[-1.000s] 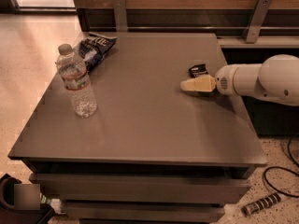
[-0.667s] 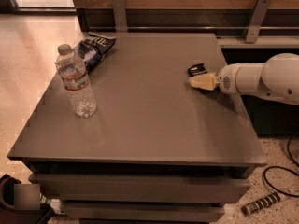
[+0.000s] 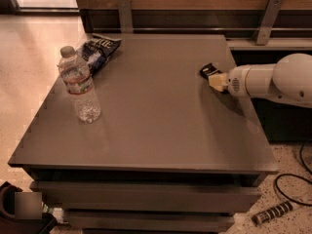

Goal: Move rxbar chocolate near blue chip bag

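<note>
Black rxbar chocolate (image 3: 209, 70), well apart from the blue chip bag (image 3: 99, 50), is met by the gripper (image 3: 216, 80) for pickup, grasp unclear.

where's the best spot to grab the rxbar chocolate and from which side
Probably pinch the rxbar chocolate across its narrow width, coming down from the camera view's right. It lies flat on the table, and the gripper is right beside it on that side.

No writing could be read. White lettering on the blue chip bag (image 3: 100, 52), just behind the water bottle (image 3: 80, 84), was illegible, as was the bottle's label. The gripper (image 3: 216, 80) sat across the table from the bottle, at the rxbar chocolate (image 3: 209, 70).
</note>
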Available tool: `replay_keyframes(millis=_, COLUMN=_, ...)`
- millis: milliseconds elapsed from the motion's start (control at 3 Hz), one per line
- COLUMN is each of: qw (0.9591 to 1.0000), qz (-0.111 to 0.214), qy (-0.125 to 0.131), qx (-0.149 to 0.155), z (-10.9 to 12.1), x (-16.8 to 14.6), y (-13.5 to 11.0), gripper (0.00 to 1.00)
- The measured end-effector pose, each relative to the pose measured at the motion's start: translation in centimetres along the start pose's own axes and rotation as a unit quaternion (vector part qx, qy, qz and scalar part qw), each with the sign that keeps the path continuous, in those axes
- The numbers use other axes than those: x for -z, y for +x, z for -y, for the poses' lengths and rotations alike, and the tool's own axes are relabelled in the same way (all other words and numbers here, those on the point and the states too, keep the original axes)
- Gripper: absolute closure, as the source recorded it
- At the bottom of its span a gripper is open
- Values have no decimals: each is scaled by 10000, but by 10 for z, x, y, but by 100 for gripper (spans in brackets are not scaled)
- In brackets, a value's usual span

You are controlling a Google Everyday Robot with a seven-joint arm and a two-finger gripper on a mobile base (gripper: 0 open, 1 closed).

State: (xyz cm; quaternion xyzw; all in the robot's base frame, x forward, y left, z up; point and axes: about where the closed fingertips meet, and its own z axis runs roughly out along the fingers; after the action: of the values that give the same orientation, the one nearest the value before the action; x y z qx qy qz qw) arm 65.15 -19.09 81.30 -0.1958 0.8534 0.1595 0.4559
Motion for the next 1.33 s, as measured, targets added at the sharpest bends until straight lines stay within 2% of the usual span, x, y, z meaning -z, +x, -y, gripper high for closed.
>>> replay_keyframes(millis=333, qw=10000, qz=0, qy=-1, qx=0, z=0, x=1, y=-1, gripper=100)
replay_keyframes(millis=1333, qw=10000, qz=0, qy=-1, qx=3, z=0, x=1, y=-2, gripper=100)
